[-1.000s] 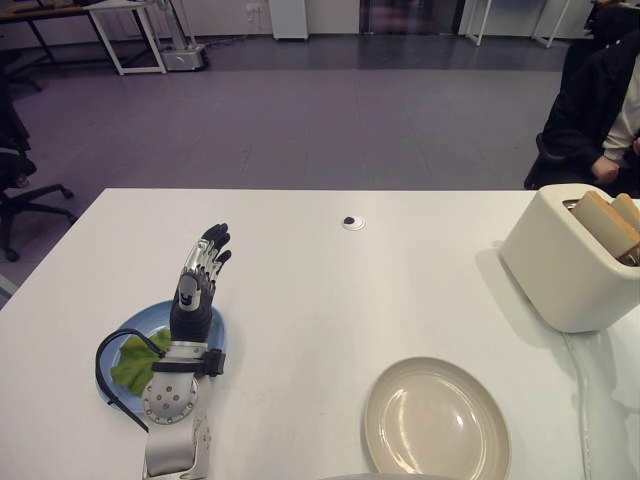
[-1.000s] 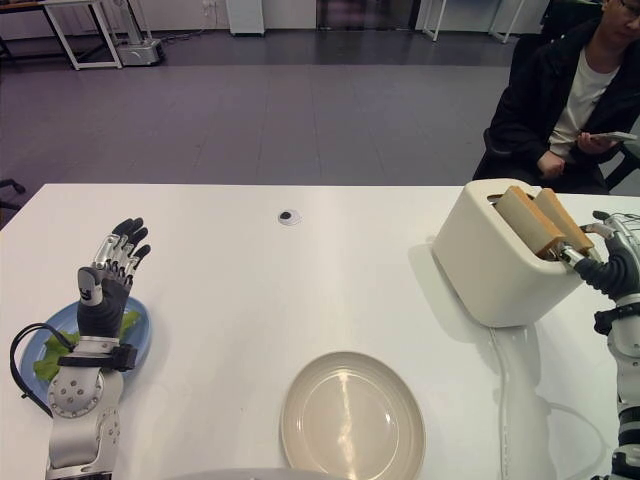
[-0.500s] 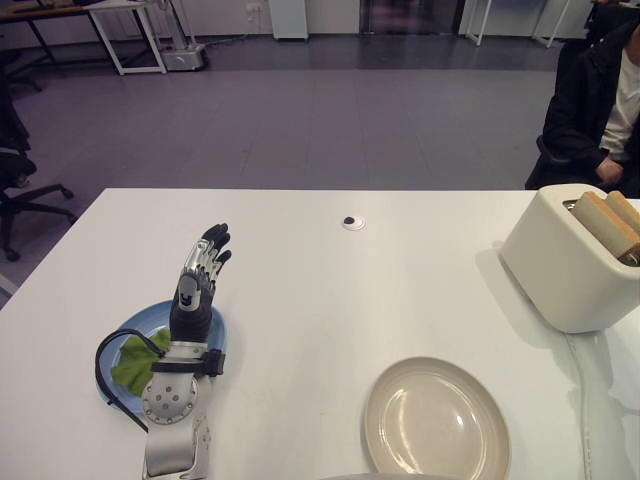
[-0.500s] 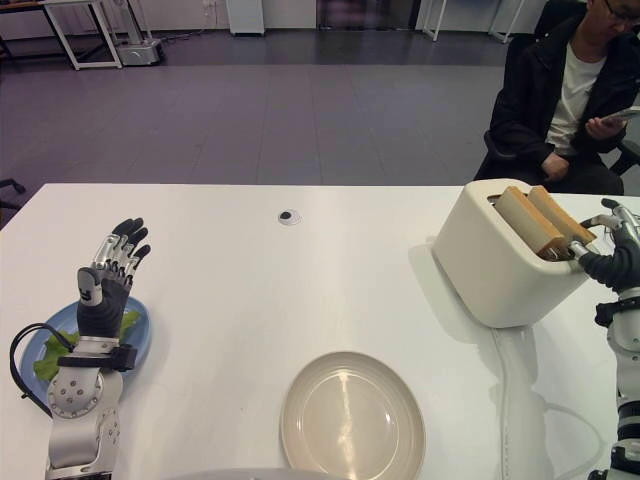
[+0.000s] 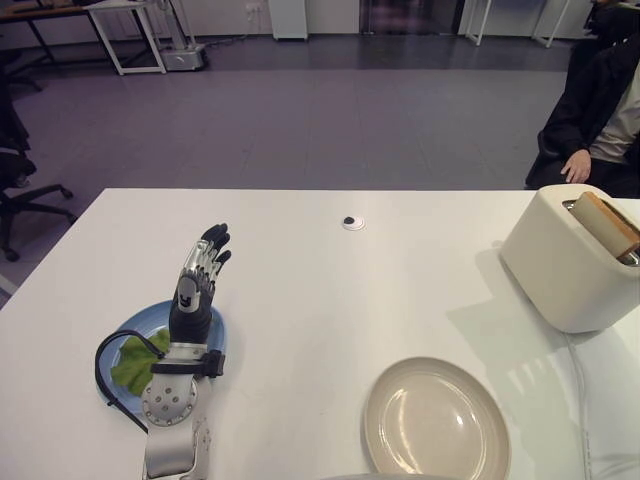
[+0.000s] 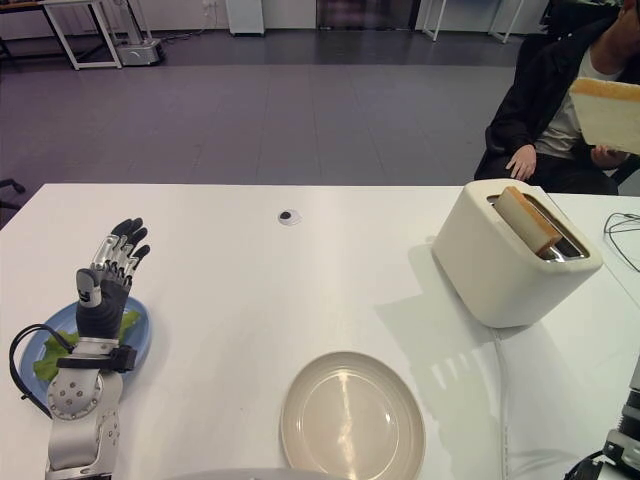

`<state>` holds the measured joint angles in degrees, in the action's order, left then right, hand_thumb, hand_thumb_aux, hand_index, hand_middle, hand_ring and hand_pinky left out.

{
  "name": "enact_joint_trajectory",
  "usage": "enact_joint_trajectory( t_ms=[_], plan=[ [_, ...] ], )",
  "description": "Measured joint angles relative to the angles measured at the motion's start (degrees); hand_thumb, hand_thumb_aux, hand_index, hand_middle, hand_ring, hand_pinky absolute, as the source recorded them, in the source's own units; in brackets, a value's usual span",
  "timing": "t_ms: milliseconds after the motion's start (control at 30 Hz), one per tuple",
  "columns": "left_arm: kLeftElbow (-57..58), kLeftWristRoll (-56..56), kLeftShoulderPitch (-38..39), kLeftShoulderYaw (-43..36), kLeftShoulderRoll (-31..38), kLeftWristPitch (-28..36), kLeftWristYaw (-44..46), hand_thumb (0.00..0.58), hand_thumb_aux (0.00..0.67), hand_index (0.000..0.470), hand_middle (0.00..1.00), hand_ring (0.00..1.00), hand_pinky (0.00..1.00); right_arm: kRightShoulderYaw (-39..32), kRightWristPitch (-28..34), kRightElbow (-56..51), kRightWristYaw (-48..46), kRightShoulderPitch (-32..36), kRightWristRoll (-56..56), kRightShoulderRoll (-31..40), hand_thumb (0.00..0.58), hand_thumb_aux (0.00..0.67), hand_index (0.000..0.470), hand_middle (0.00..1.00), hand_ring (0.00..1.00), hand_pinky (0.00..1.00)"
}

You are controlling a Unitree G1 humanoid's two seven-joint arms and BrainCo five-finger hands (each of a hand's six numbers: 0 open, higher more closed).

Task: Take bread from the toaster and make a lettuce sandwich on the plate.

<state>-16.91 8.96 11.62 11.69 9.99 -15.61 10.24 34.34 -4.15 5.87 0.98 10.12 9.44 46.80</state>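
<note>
A cream toaster stands at the table's right, with one bread slice sticking out of its near slot. A second bread slice hangs in the air well above the toaster, cut off by the right edge of the right eye view. My right forearm rises at the lower right corner. An empty cream plate lies at the front centre. My left hand stands upright and open over a blue plate that holds a lettuce leaf.
A small black and white disc lies on the table near its far edge. The toaster's pale cable runs along the table toward the front right. A black cable loops off my left wrist.
The far bread slice has left the toaster and risen to the top right, and my right hand has gone up with it past the picture's edge. The left hand has stayed still.
</note>
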Motion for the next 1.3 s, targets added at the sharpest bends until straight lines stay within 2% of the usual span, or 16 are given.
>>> enact_joint_trajectory(
  t_ms=[200,267,300,367,467,567,700,800,900,1100,1133,1167,1300],
  plan=[
    [-0.02,-0.05,-0.07,-0.24,-0.11,-0.04,-0.01,0.0,0.0,0.0,0.0,0.0,0.0,-2.98,25.84,21.46,-11.09,-4.58,28.72,-3.15,0.58,0.67,0.47,0.0,0.0,0.0],
    [-0.11,-0.08,-0.07,-0.4,-0.13,-0.03,-0.06,0.0,0.0,0.0,0.0,0.0,0.0,-3.0,31.99,25.74,-15.97,-7.87,38.05,-2.73,0.58,0.67,0.47,0.0,0.0,0.0],
    [-0.21,-0.17,-0.05,-0.58,-0.18,-0.02,-0.11,0.0,0.0,0.0,0.0,0.0,0.0,-3.13,35.31,28.3,-20.09,-11.57,42.4,-2.0,0.58,0.67,0.47,0.0,0.0,0.0],
    [-0.41,-0.69,-0.07,-0.95,-0.26,0.02,-0.18,0.0,0.0,0.0,0.0,0.0,0.0,-2.94,37.89,31.12,-24.65,-16.01,46.09,-1.47,0.58,0.67,0.47,0.0,0.0,0.0],
    [-0.65,-1.0,-0.1,-1.1,-0.3,0.16,-0.26,0.0,0.0,0.0,0.0,0.0,0.0,-2.92,39.16,35.49,-32.45,-23.49,48.72,-1.35,0.58,0.67,0.47,0.0,0.0,0.0],
    [-0.9,-1.03,-0.08,-1.21,-0.34,0.39,-0.34,0.0,0.0,0.0,0.0,0.0,0.0,-4.87,37.42,40.89,-43.11,-33.28,48.39,-1.76,0.58,0.67,0.47,0.0,0.0,0.0],
    [-1.1,-1.07,0.12,-1.27,-0.44,0.42,-0.58,0.0,0.0,0.0,0.0,0.0,0.0,-12.2,35.39,40.4,-46.77,-39.37,41.16,-3.12,0.58,0.67,0.47,0.0,0.0,0.0],
    [-1.16,-1.07,0.25,-1.32,-0.45,0.49,-0.65,0.0,0.0,0.0,0.0,0.0,0.0,-17.17,33.71,38.46,-47.84,-41.78,35.65,-3.55,0.58,0.67,0.47,0.0,0.0,0.0],
    [-1.35,-1.08,0.66,-1.42,-0.51,0.59,-0.88,0.0,0.0,0.0,0.0,0.0,0.0,-23.77,29.24,32.12,-47.86,-43.35,24.19,-3.58,0.58,0.67,0.47,0.0,0.0,0.0],
    [-1.65,-1.07,0.67,-1.45,-0.48,0.75,-0.97,0.0,0.0,0.0,0.0,0.0,0.0,-28.36,23.55,28.44,-47.3,-43.88,15.62,-4.24,0.58,0.67,0.47,0.0,0.0,0.0],
    [-1.74,-1.07,0.7,-1.45,-0.48,0.75,-0.98,0.0,0.0,0.0,0.0,0.0,0.0,-28.78,23.16,28.29,-46.71,-43.6,14.98,-4.69,0.539,0.491,0.345,0.0,0.0,0.0],
    [-1.75,-1.07,0.78,-1.45,-0.48,0.75,-0.98,0.0,0.0,0.0,0.0,0.0,0.0,-29.34,23.01,28.23,-45.9,-43.08,14.65,-5.6,0.0,0.0,0.0,0.0,0.0,0.0],
    [-1.76,-1.06,0.87,-1.43,-0.41,0.81,-0.97,0.0,0.0,0.0,0.0,0.0,0.0,-29.15,22.77,30.12,-43.51,-40.72,14.82,-7.75,0.0,0.0,0.0,0.0,0.0,0.0]
  ],
)
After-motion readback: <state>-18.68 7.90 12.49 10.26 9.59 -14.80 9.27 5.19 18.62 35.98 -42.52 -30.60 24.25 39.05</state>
